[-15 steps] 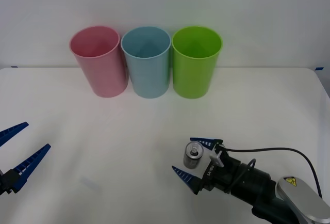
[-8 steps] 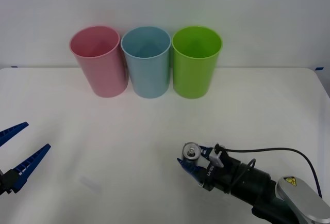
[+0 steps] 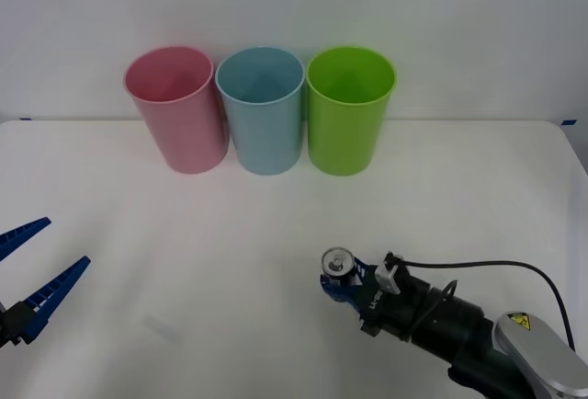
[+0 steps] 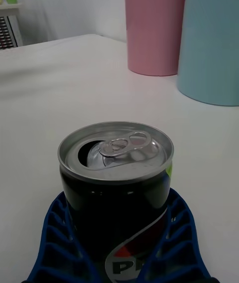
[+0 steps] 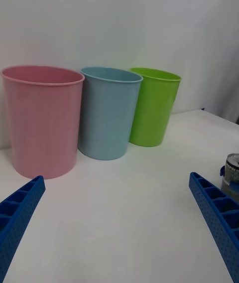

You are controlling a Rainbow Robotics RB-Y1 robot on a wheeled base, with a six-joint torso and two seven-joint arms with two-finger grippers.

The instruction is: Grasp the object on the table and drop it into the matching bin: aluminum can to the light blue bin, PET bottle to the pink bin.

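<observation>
The aluminum can (image 3: 340, 267) (image 4: 117, 193), dark with a silver top and pull tab, stands upright near the front right of the white table (image 3: 276, 224). My right gripper (image 3: 342, 281) (image 4: 119, 243) is shut on it, a blue ribbed finger pressed to each side. The can's edge (image 5: 230, 173) also peeks in at the side of the left wrist view. The light blue bin (image 3: 261, 109) (image 4: 211, 34) (image 5: 108, 112) stands at the back between the pink bin (image 3: 176, 108) (image 4: 154, 19) (image 5: 42, 118) and a green one. My left gripper (image 3: 26, 279) (image 5: 119, 223) waits open at the front left.
A lime green bin (image 3: 349, 108) (image 5: 153, 105) stands right of the light blue one, the three touching in a row against the white back wall. A black cable (image 3: 478, 268) loops over my right arm.
My right gripper's fingers closed onto the can, from wide open a second ago. The can has shifted slightly left. The left arm has not moved.
</observation>
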